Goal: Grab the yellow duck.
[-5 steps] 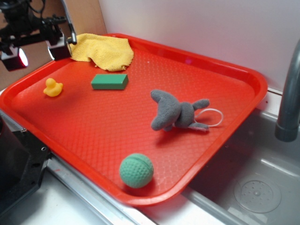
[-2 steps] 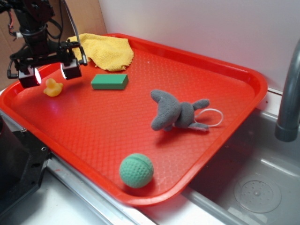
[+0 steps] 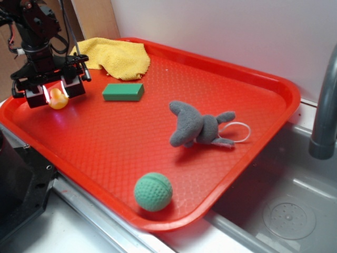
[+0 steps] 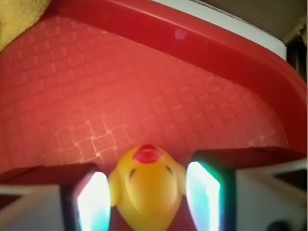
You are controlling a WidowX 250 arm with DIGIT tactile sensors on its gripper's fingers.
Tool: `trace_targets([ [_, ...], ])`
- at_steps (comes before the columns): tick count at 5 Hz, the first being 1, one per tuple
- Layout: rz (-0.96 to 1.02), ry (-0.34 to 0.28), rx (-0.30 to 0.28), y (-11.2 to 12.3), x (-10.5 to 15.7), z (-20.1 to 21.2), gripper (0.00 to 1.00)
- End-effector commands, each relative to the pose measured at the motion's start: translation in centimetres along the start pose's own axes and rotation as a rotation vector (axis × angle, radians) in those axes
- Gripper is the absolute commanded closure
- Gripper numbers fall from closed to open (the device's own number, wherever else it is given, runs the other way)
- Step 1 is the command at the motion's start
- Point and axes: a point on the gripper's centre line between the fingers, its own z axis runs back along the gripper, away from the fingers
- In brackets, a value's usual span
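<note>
- While straddling the duck (image 4: 146, 190) at the tray's (image 3: 221, 174) far-left corner, hung low with gripper (image 3: 55, 95) jaws released, either side of it.
- Judged mid-grasp: next called for clenching, then lifting.

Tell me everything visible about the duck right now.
The duck is tiny, glossy yellow-orange, rubbery-looking, with a round head, dark eyes and a red beak. It sits on the tray near its left rim, between the open gripper's fingers. Whether they touch it is unclear.
</note>
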Motion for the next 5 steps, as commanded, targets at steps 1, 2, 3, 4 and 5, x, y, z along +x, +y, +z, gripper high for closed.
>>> trace_targets([
  [1,-0.046,-0.021,-0.011,0.3,0.3,1.5,1.0],
  [2,-0.194,-0.011,-0.036,-0.6,0.3,4.1,1.0],
  [3,-0.272,0.003,-0.082,-1.3,-0.1,6.6,1.0],
  [4,-0.403,0.034,-0.13,-2.3,-1.1,9.7,1.0],
  [5,-0.651,0.131,-0.155,-3.9,-3.2,14.1,1.0],
])
